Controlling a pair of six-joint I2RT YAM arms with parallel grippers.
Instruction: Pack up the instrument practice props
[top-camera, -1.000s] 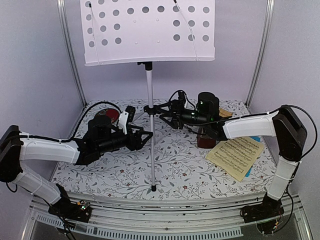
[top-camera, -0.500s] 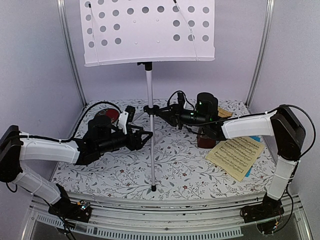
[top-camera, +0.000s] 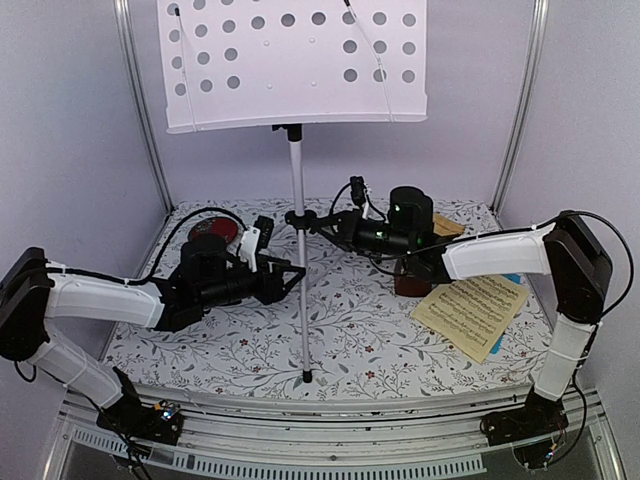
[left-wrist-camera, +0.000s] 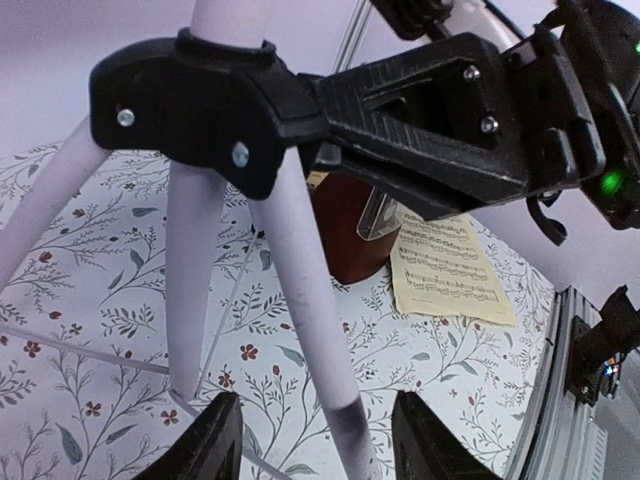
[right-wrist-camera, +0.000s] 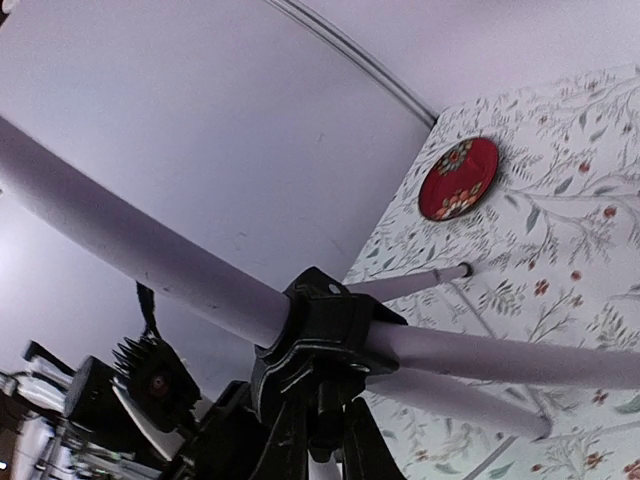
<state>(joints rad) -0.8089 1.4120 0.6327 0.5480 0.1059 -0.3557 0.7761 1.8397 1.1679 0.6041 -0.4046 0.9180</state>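
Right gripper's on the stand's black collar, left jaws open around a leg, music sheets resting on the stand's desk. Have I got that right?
Not the sheets. The top view shows the music sheets lying on the table beside the metronome; none is on the desk. The rest stands: right gripper on the collar, left gripper open around a leg.

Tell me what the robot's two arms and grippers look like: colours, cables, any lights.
The left arm and right arm have white-shelled links between black joints, ending in black cylindrical wrists. The left gripper and right gripper are black, angular and two-fingered; silver screws show on the right one. Thin black cables loop along both arms, and a green light glows on the right wrist.
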